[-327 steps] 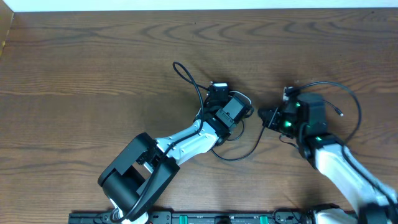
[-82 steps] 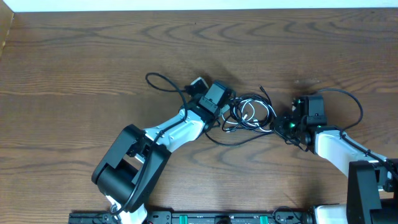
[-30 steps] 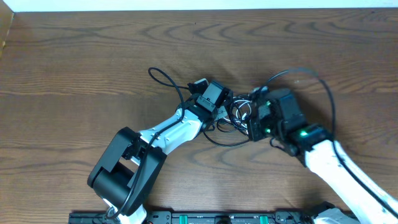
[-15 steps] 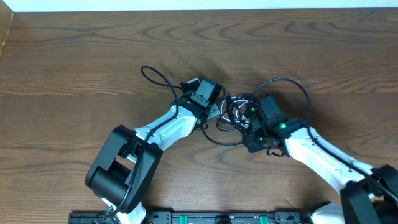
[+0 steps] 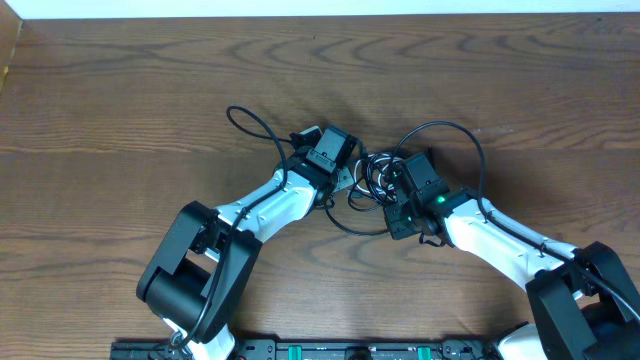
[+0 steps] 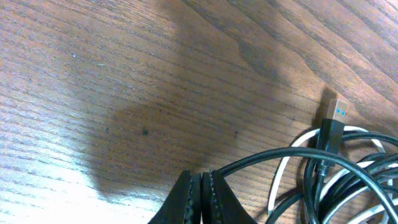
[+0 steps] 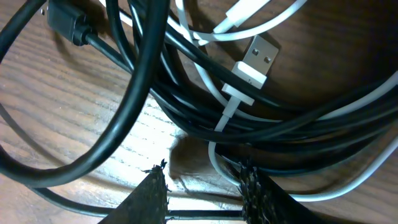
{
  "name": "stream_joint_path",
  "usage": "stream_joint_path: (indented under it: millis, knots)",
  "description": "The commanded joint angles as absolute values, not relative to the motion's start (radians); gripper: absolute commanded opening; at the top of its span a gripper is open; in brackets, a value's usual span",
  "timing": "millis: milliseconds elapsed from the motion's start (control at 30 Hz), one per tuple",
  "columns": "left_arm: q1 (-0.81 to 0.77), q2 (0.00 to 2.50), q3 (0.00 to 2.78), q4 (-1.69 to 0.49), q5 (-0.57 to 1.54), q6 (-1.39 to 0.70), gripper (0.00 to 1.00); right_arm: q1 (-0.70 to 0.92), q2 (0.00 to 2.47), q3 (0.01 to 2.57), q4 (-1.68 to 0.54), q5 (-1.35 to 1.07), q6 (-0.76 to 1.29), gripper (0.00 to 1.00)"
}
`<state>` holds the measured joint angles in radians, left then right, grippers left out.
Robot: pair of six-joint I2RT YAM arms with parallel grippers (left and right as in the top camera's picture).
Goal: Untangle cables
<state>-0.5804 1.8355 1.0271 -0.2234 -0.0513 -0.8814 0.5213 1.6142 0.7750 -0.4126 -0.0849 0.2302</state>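
Now right claw (image 7: 203, 183) parted, shifted left over cables (image 5: 373, 178).

right gripper (image 7: 202, 182) moved left onto cables (image 5: 372, 176), jaws prob. parted now.

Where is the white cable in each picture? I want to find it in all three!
Overhead: the white cable peeks out of the tangle near the middle of the wooden table.
Left wrist: the white cable loops at the lower right, behind a black plug.
Right wrist: the white cable runs down the middle, with its plug at the upper right.
Shared landmark: the black cables bundled around it.
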Motion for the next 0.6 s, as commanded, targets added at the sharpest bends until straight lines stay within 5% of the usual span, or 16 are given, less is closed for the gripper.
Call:
stream_joint_path:
  millis: [0,567]
  knots:
    - [-0.579,1.816,1.031,-0.228,-0.063,-0.861,0.08,0.525,1.645,0.781,-0.411,-0.050,0.240,0.36]
    - [-0.579,1.816,1.031,-0.235,-0.064,-0.861,0.08,0.525,1.643,0.787,-0.343,0.009,0.250,0.41]
